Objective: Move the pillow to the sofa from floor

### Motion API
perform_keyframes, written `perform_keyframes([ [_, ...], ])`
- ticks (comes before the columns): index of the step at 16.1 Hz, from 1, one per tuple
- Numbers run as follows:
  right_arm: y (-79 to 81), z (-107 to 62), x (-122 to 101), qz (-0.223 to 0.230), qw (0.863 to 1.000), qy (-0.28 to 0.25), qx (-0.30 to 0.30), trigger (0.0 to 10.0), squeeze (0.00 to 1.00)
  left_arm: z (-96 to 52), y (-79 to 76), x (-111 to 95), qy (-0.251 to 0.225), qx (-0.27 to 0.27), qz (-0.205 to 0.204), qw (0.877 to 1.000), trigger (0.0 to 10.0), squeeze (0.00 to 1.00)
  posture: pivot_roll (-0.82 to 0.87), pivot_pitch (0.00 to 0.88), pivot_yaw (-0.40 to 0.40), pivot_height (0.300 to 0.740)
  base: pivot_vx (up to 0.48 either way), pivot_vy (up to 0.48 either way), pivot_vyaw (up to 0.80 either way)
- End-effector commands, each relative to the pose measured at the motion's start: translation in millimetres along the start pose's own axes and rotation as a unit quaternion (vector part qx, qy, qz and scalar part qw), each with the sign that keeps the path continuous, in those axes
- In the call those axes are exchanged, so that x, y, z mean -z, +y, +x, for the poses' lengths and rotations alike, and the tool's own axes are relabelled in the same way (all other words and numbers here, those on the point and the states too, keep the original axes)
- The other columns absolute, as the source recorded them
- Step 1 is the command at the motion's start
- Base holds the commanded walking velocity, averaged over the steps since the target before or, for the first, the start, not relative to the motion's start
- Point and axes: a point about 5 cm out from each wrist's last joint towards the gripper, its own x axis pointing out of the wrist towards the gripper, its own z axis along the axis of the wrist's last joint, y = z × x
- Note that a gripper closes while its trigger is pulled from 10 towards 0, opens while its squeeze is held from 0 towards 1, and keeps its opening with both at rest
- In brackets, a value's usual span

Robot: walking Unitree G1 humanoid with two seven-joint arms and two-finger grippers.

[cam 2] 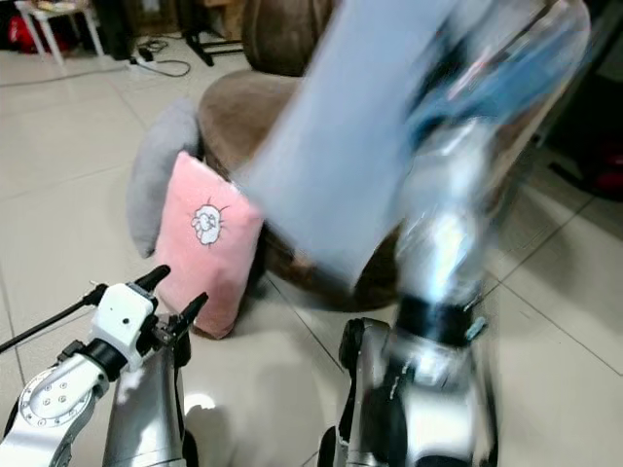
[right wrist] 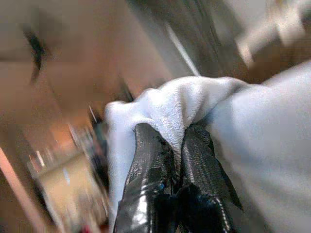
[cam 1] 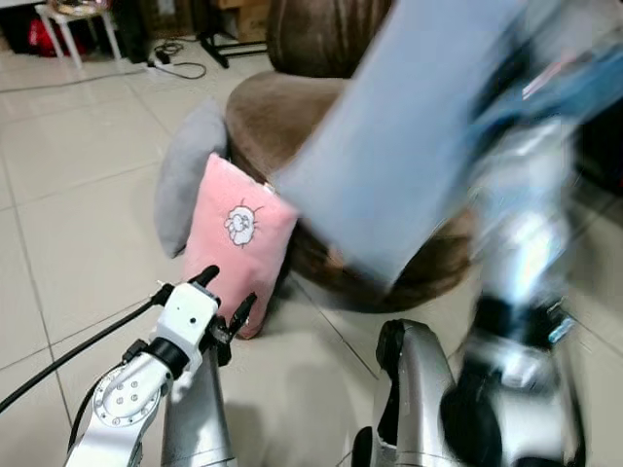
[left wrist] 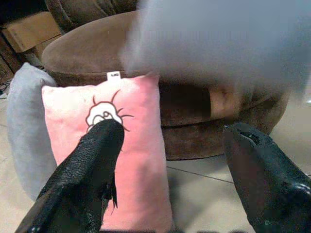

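Note:
A pale blue pillow hangs blurred in the air in front of the round brown sofa. My raised right gripper is shut on a bunched corner of that pillow. A pink pillow with a white cartoon print stands on the floor, leaning against the sofa's base. Behind it a grey pillow also leans on the sofa. My left gripper is open, low and just in front of the pink pillow, apart from it.
Pale floor tiles stretch to the left. At the back left stand a white table and loose cables. A cardboard box sits behind the sofa. My own silver body is at the bottom.

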Motion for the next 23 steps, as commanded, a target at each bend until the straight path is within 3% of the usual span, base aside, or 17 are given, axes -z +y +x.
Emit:
perform_keyframes([
  [1,11.8,-5.5,13.2,-0.036,0.998,0.029,-0.033,0.0,0.00,-0.3,2.4,-3.7,-0.005,-0.006,0.007,1.000,10.0,0.00,0.08,0.000,-0.058,0.370,0.000,0.000,0.00],
  [2,10.1,-13.7,28.9,-0.054,0.996,0.062,-0.039,0.0,0.00,-0.6,4.0,-3.7,-0.005,-0.008,0.009,1.000,10.0,0.00,0.08,0.000,-0.056,0.370,0.000,0.000,0.00],
  [3,10.8,-19.7,39.4,-0.084,0.991,0.090,-0.050,2.9,0.00,-1.2,5.2,-3.4,-0.003,-0.010,0.011,1.000,10.0,0.00,0.08,0.000,-0.055,0.370,0.000,0.000,0.00],
  [4,11.4,-22.0,44.2,-0.092,0.989,0.106,-0.056,7.3,0.00,-1.4,5.8,-3.2,-0.003,-0.012,0.013,1.000,10.0,0.00,0.08,0.000,-0.055,0.370,0.000,0.000,0.00],
  [5,12.7,-25.8,48.9,-0.108,0.985,0.120,-0.068,10.0,0.00,-1.7,6.8,-2.8,-0.002,-0.013,0.015,1.000,10.0,0.00,0.07,0.000,-0.053,0.370,0.000,0.000,0.00],
  [8,15.9,-31.4,44.0,-0.099,0.984,0.113,-0.099,10.0,0.00,-2.2,8.4,-2.9,-0.002,-0.018,0.017,1.000,10.0,0.00,0.07,0.000,-0.054,0.380,0.000,0.000,0.00],
  [18,6.9,-36.5,29.2,-0.123,0.984,0.101,-0.080,10.0,0.00,10.2,20.6,-16.9,-0.035,-0.099,-0.003,0.994,10.0,0.00,0.05,0.000,-0.058,0.470,0.000,0.000,0.00],
  [23,8.8,-37.8,24.6,-0.134,0.981,0.107,-0.090,10.0,0.00,11.7,19.5,-19.8,-0.042,-0.116,-0.006,0.992,10.0,0.00,0.06,0.000,-0.065,0.510,0.000,0.000,0.00],
])
